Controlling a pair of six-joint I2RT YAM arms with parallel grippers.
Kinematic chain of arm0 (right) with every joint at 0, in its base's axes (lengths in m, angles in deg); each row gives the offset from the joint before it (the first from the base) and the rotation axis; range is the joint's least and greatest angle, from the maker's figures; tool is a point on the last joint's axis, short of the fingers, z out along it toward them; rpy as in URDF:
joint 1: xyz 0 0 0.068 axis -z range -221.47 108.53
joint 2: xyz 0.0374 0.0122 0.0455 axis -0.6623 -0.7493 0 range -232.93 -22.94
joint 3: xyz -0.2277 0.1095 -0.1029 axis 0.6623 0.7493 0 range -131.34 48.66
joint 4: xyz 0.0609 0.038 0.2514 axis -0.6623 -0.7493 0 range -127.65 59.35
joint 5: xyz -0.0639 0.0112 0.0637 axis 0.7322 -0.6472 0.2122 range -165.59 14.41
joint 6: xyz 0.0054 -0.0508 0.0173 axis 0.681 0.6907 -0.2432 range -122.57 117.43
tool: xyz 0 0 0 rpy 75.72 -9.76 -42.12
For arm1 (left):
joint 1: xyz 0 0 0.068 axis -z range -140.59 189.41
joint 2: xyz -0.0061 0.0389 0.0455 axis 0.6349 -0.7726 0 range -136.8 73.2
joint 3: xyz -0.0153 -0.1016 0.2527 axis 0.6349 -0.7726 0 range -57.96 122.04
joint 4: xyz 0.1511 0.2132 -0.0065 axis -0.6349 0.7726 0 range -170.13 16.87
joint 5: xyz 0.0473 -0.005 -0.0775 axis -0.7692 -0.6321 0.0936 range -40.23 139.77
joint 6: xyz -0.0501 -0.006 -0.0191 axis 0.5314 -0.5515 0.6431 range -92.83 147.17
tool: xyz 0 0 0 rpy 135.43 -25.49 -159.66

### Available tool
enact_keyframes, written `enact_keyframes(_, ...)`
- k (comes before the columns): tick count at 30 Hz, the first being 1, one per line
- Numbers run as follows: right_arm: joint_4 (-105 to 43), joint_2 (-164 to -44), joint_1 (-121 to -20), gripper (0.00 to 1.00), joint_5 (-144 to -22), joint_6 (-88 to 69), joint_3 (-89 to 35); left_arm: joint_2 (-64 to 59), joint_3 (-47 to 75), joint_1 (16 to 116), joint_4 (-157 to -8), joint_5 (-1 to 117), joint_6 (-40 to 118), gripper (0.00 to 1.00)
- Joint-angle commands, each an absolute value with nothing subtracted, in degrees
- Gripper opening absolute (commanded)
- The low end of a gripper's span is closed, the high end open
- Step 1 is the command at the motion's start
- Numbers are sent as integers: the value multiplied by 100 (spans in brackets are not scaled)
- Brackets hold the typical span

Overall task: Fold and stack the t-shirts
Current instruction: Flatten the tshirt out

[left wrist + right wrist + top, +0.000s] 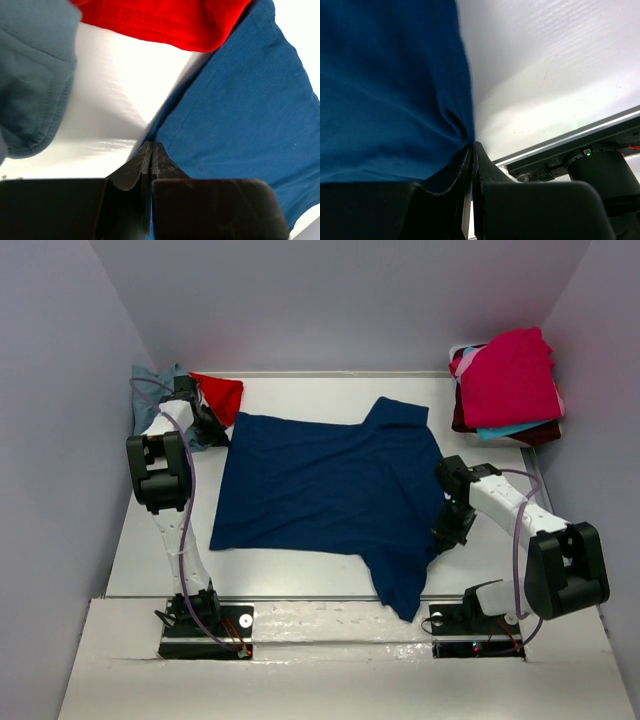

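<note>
On the white table (150,550), a navy t-shirt (330,485) lies spread flat at centre. A magenta-topped pile (510,380) occupies the far right corner. The blue-grey tee (150,390) and red tee (220,395) crowd the left gripper (151,146), which is closed at the navy hem, grip unclear. The right gripper (471,146) pinches the navy's right edge.

White desk (300,570) spans enclosure, surface glossy, faint ribbed texture up close. Plain pale lavender-grey panels on three sides: back wall (330,300), left wall (50,440), right wall (610,390). Raised white ledge (330,660) along near edge, wrinkled sheen. Thin metal strip (580,134) borders desk edge. Light even, diffuse; soft glare patches on desk.
</note>
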State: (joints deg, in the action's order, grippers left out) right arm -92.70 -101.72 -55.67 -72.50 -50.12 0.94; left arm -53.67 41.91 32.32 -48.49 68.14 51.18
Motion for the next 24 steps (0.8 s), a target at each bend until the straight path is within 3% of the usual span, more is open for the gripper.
enact_keyframes(1,-9789,-9756,-5527,9,-7111,-4968,146,-5257,4197,3141,-4735,6840,5064,9)
enact_keyframes(11,-10316,-9114,-5527,12,-7348,-5020,-90,-5187,4153,3141,-4743,6875,5073,9)
enact_keyframes(12,-10308,-9053,-5527,14,-7357,-5029,-152,-5152,4144,3141,-4769,6866,5081,9)
enact_keyframes(15,-10045,-9008,-5527,38,-7340,-4881,-511,-5064,4153,3141,-4814,6954,5073,9)
enact_keyframes(24,-9537,-9922,-5527,49,-7436,-4608,-1505,-4756,4399,3220,-4936,7155,4906,12)
